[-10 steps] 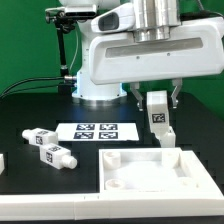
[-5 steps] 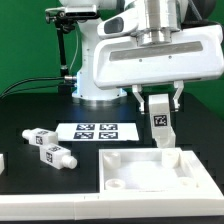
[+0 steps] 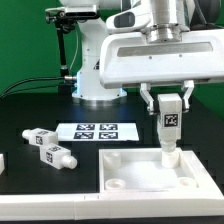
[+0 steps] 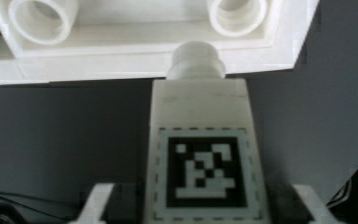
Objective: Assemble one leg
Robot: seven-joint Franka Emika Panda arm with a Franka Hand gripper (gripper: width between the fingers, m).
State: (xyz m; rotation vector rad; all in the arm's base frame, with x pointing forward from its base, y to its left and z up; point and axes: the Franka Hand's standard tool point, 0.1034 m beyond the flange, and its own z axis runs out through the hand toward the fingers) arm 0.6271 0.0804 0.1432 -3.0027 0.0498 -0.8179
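Observation:
My gripper is shut on a white leg with a black-and-white tag on its face. It holds the leg upright, peg end down, just above the far right corner of the large white square panel. In the wrist view the leg runs out from between my fingers, and its rounded peg tip lies over the panel's edge near two round sockets. Two more legs lie on the table at the exterior view's left.
The marker board lies flat behind the panel. The robot base stands at the back. A white object sits at the exterior view's left edge. A white piece shows at the front edge.
My gripper has moved toward the exterior view's right with the leg, from beside the panel's far edge to above its far right corner.

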